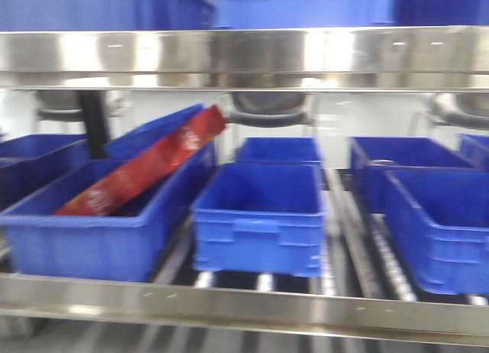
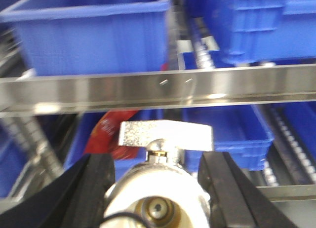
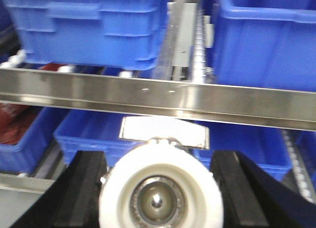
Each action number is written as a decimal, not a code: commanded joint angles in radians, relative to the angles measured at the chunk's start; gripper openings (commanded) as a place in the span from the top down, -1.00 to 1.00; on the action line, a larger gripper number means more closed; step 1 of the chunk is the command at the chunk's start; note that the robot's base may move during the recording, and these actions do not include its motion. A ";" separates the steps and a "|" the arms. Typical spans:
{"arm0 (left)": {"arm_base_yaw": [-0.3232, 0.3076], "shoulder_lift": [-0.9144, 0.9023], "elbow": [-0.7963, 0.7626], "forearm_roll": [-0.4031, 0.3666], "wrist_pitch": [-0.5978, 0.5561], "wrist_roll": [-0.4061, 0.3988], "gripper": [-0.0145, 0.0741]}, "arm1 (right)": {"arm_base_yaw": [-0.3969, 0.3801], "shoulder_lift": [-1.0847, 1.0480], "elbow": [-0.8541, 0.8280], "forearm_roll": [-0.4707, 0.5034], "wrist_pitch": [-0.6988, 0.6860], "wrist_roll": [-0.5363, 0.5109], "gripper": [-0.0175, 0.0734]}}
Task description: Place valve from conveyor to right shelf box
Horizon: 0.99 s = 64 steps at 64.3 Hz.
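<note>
While both wrist views fill with metal, left gripper (image 2: pixel 158 164): black fingers closed against the round body of a silvery metal valve (image 2: pixel 165 134) with a white ring and flat lever, low centre of frame.
right gripper (image 3: pixel 159 159): clamped the same way on a second valve (image 3: pixel 165 132), bottom centre.
handling: probably dense, rigid and slick; grip the body, not the lever, which may swivel.
polished steel shelf rail (image 2: pixel 197 87): across mid-frame, beyond.
blue plastic boxes (image 1: pixel 256 208): farther back; the right-hand box (image 1: pixel 435 215) at frame right looks like the target.
</note>
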<state>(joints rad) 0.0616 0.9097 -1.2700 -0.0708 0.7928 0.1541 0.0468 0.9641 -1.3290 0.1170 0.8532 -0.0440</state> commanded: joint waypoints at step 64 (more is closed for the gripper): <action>-0.006 -0.006 -0.005 -0.009 -0.058 -0.007 0.92 | -0.003 -0.010 -0.017 -0.005 -0.076 -0.008 0.97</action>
<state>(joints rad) 0.0616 0.9097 -1.2700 -0.0726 0.7928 0.1541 0.0468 0.9641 -1.3290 0.1170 0.8532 -0.0440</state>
